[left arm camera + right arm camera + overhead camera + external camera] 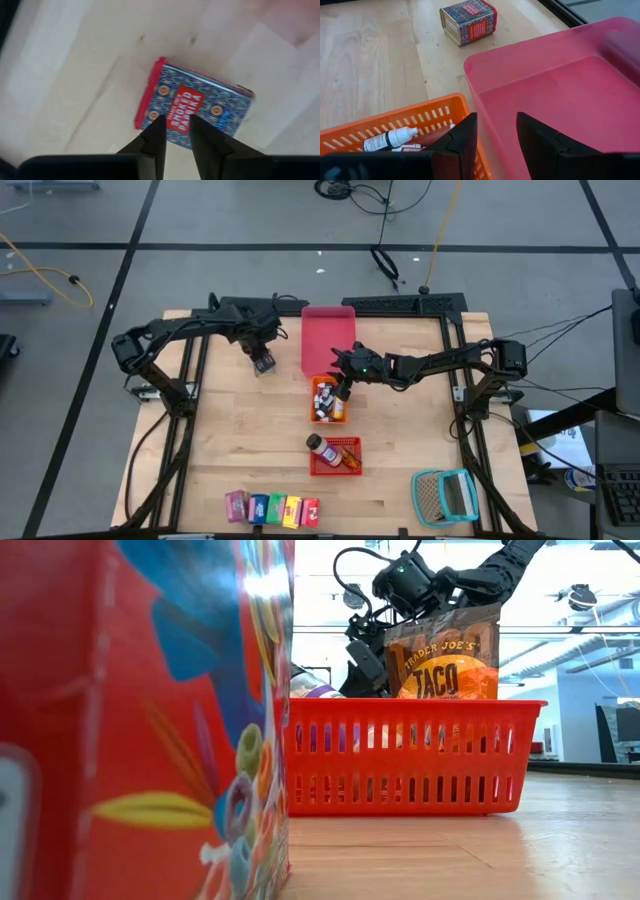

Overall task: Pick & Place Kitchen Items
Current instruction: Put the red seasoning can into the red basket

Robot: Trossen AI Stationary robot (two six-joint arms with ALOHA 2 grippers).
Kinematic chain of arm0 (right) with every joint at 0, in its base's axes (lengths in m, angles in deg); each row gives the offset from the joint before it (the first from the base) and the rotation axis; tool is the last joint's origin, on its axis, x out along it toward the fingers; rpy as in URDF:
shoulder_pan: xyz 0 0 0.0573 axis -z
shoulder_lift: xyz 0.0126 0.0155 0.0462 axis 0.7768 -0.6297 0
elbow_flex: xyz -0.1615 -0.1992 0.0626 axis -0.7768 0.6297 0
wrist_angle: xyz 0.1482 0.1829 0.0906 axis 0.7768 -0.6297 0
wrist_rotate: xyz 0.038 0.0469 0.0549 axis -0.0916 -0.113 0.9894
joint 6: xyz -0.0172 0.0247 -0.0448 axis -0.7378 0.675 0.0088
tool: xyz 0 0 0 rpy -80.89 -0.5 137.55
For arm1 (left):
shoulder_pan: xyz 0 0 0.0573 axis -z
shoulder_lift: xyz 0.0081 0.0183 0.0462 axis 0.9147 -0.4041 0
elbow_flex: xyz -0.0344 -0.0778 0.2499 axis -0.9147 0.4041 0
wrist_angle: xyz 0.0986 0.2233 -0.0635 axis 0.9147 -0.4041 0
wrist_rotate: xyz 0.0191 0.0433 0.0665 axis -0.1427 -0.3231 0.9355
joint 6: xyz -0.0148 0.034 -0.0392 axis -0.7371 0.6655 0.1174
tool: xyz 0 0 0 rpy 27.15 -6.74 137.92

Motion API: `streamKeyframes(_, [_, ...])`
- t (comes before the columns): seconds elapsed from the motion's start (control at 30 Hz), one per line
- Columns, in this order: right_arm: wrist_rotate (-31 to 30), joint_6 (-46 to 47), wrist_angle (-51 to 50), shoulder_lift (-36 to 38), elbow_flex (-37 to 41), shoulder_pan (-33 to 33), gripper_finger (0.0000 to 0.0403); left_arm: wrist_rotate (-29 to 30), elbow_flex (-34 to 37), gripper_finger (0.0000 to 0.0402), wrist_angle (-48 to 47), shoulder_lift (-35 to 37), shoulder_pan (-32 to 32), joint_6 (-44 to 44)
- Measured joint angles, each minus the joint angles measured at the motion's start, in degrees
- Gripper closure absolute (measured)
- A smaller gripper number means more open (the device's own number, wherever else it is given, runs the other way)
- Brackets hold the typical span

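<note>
Left hand over smoked paprika tin; release or regrasp, cannot tell which.

Left hand [263, 363] hangs directly above the smoked paprika tin [195, 106], which lies flat on the bench [230, 440] just left of the pink tray [327, 340]; fingers [155, 137] slightly apart, not clamped on the tin; the tin's long axis runs across the finger gap, red lid end to one side; left arm is clearly nearer. Right hand [343, 392] hovers over the orange basket [380, 125] holding dropper bottles [390, 138], fingers apart, empty. Bare bench lies between tin and basket; red basket [335, 456] and carton row [272, 507] lie well apart, nearer the front edge.
</note>
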Motion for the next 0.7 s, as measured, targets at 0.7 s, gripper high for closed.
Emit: streamKeyframes(0.7, [0.1, -1.1, 0.0, 0.0, 0.0, 0.0, 0.0271, -0.7, 0.0, 0.0181, -1.5, -0.5, -0.3, -8.9])
